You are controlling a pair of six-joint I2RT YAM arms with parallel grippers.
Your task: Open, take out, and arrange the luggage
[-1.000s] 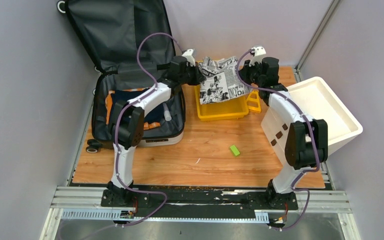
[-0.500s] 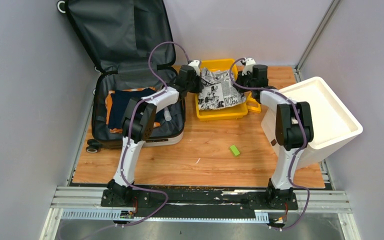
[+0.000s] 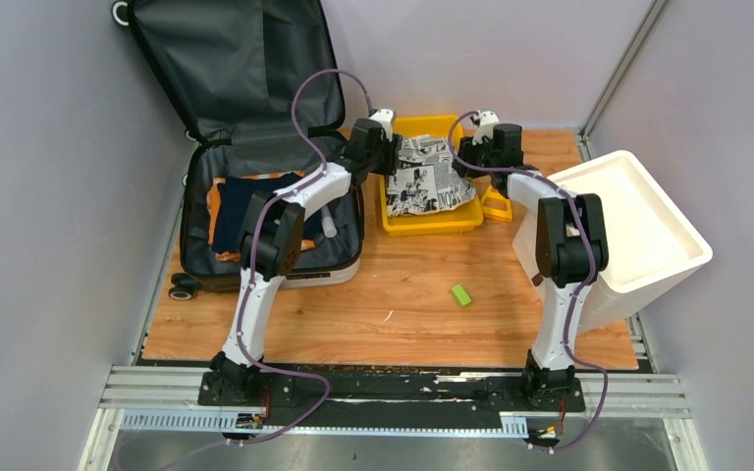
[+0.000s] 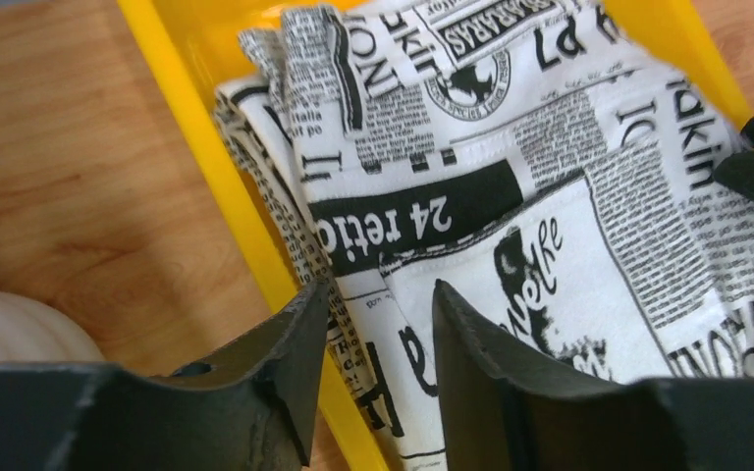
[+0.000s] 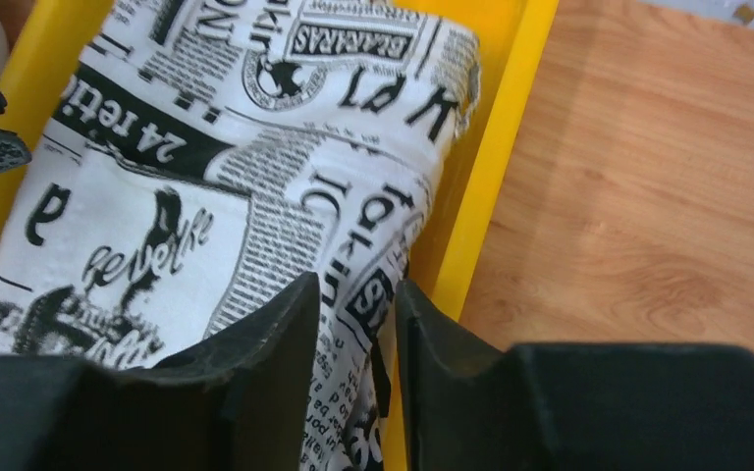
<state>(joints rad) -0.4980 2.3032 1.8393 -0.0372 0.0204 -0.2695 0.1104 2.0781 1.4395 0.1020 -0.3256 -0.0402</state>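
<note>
Luggage [image 3: 236,118] lies open at 10 o'clock, its lid leaning on the grey wall; dark clothes [image 3: 245,211] lie inside. A newsprint-pattern garment [image 3: 430,177] sits in the yellow tray [image 3: 432,224] at 12 o'clock. Left gripper [image 4: 381,324] has its jaws apart at the garment's left edge, right gripper [image 5: 358,314] narrowly apart at its right. Judged: one item out, more to unpack. Wooden tabletop [image 3: 403,314]; white foam box [image 3: 638,216] at 3 o'clock.

Plain grey walls [image 3: 49,245] enclose a wooden tabletop [image 3: 403,324] edged by aluminium rails [image 3: 147,385].
</note>
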